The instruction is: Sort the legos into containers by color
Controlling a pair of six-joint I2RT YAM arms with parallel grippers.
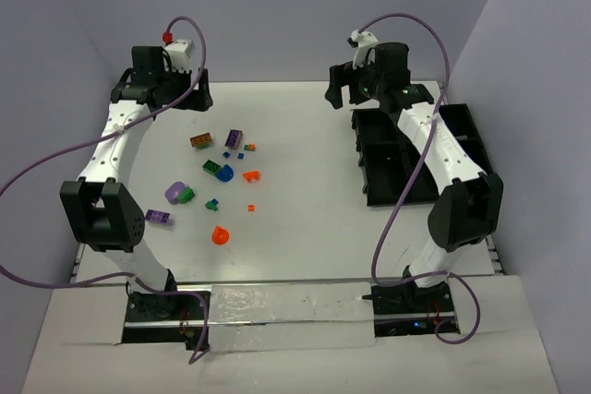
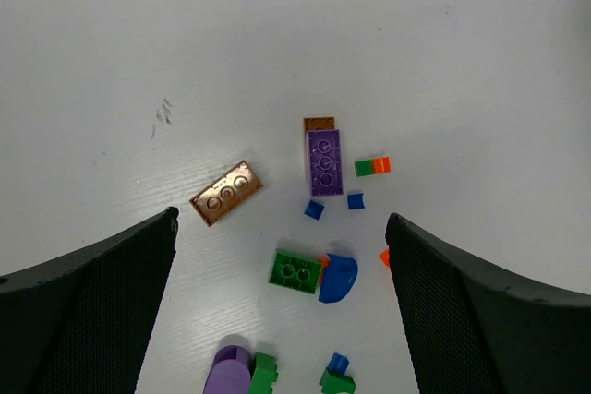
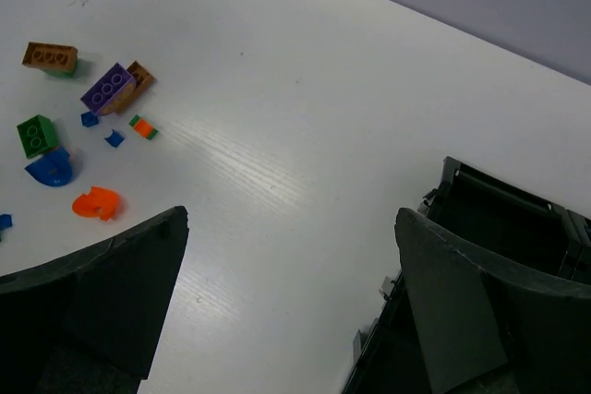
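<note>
The legos lie scattered on the white table left of centre. Among them are a brown brick (image 1: pixel 199 141), a purple brick (image 1: pixel 234 138), a green brick (image 1: pixel 213 168), a blue rounded piece (image 1: pixel 226 174) and an orange round piece (image 1: pixel 220 235). My left gripper (image 1: pixel 166 97) hangs open high over the far left. Its wrist view looks down on the purple brick (image 2: pixel 324 161), brown brick (image 2: pixel 226 193) and green brick (image 2: pixel 295 271). My right gripper (image 1: pixel 349 95) is open above the table beside the containers (image 1: pixel 406 159), a black tray (image 3: pixel 503 193). Neither gripper holds anything.
Purple cables loop from both arms. A purple rounded piece (image 1: pixel 174 193) and a flat purple piece (image 1: pixel 158 217) lie near the left arm's lower link. Grey walls close in the table at the back and both sides.
</note>
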